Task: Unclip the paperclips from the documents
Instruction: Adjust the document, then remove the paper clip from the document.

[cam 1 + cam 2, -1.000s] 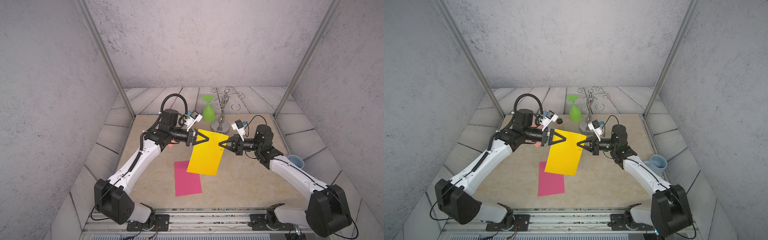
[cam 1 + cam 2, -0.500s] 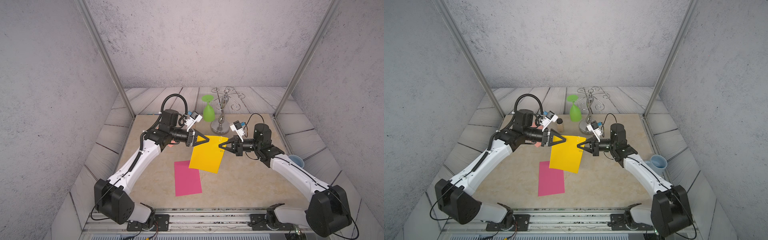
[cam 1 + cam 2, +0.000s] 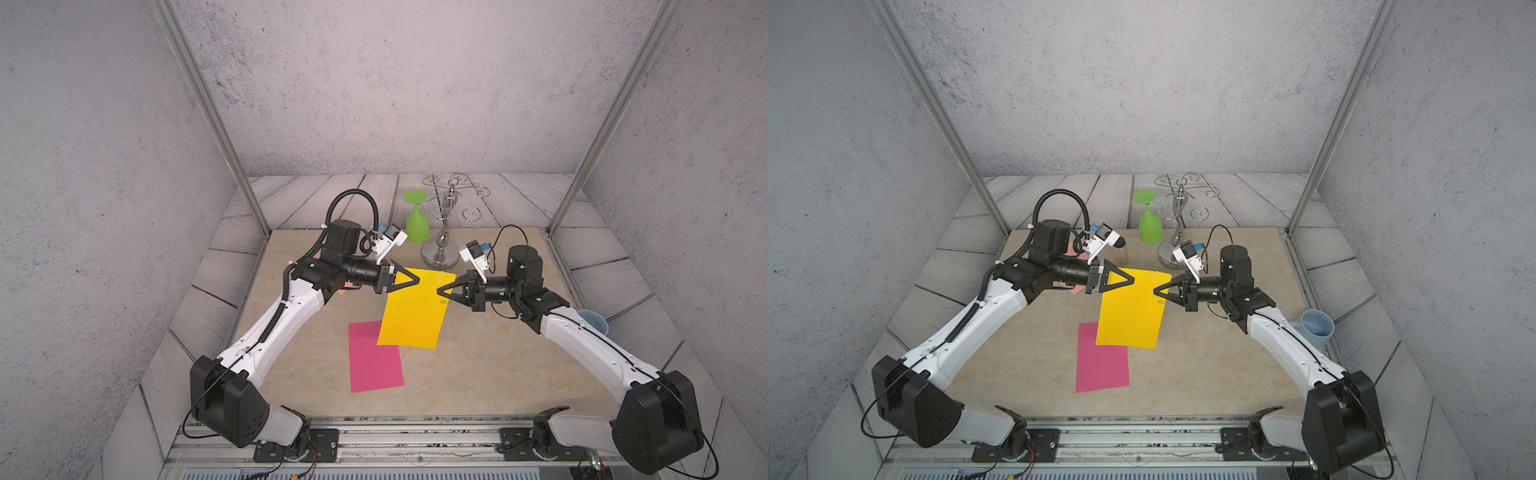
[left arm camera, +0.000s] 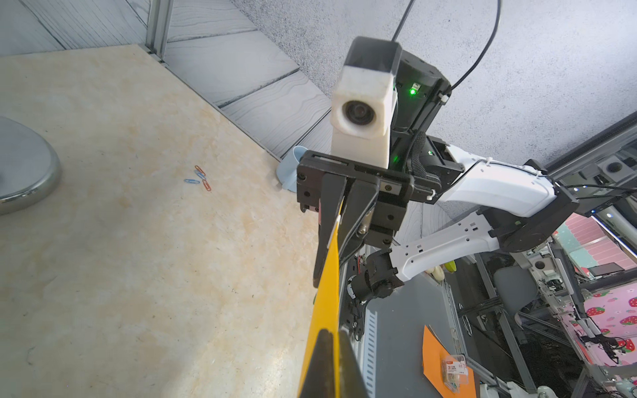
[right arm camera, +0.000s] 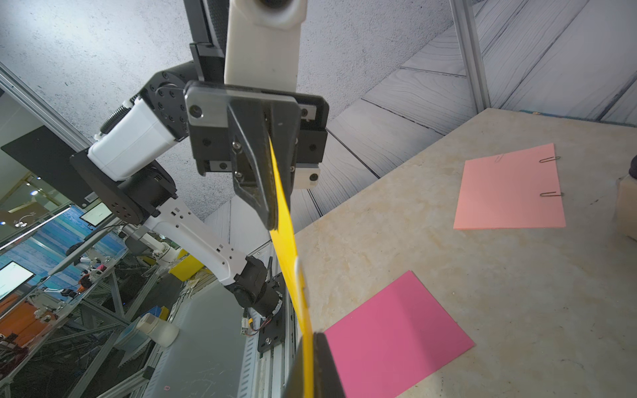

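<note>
Near the left edge of the counter (image 3: 498, 365), toward the back, a salmon pink sheet (image 5: 510, 193) is lying flat. At least two paperclips (image 5: 549, 159) are sitting on one of its edges.

The left fingers (image 5: 248, 155) are pressing together on the upper left corner of a yellow sheet (image 3: 413, 316). They are holding it up above the middle of the counter, with its lower edge hanging down. Below it, toward the front edge, a magenta sheet (image 3: 374, 365) is lying flat, and no clip is showing on it.

The right fingers (image 4: 329, 206) are pinching the yellow sheet's right edge, just where a small clip (image 3: 444, 301) is sitting. It is impossible to tell whether they are gripping the clip or only paper. A pale clip (image 3: 441, 277) is also sitting on the sheet's top edge.

Toward the right edge, near a blue cup (image 3: 1316, 326), a few loose clips (image 4: 199, 178) are lying on the bare counter.

The job is looking roughly half done. The magenta sheet seems finished, the yellow sheet is being worked on, and the salmon sheet is waiting.
</note>
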{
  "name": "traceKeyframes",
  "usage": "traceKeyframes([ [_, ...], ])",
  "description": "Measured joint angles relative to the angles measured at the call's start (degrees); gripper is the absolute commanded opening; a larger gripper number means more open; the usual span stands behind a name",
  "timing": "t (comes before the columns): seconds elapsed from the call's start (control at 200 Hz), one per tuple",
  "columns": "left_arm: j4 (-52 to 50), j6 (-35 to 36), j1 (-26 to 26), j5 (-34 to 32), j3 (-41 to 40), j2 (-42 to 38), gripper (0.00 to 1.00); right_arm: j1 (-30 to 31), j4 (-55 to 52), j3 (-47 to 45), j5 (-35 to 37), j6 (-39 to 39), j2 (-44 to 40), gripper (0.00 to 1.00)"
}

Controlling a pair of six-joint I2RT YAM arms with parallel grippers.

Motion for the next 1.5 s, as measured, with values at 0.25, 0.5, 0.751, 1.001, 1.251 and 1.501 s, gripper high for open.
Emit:
traceKeyframes([
  [0.25,-4.76,3.52,0.00,-0.85,0.00,0.00,0.00,-0.02,-24.24,11.96,3.19,-17.16,0.66,0.67],
  [0.5,-17.33,12.07,-0.46,-2.40,2.08,0.04,0.00,0.42,-44.70,23.85,6.10,-32.37,6.27,0.71],
  [0.751,-23.91,15.89,-1.25,-3.04,2.21,0.04,0.00,2.84,-54.62,25.09,6.56,-42.01,10.29,0.65],
  [1.001,-26.67,17.31,-2.54,-3.10,2.25,0.98,0.00,3.87,-55.52,25.09,5.97,-44.94,10.86,0.62],
  [1.251,-27.58,17.90,-2.78,-3.52,3.48,1.46,0.00,5.31,-57.13,25.09,5.66,-46.73,12.61,0.50],
  [1.501,-27.89,18.64,-2.78,-3.50,4.17,1.90,0.00,5.73,-57.90,24.85,4.37,-47.43,12.61,0.32],
])
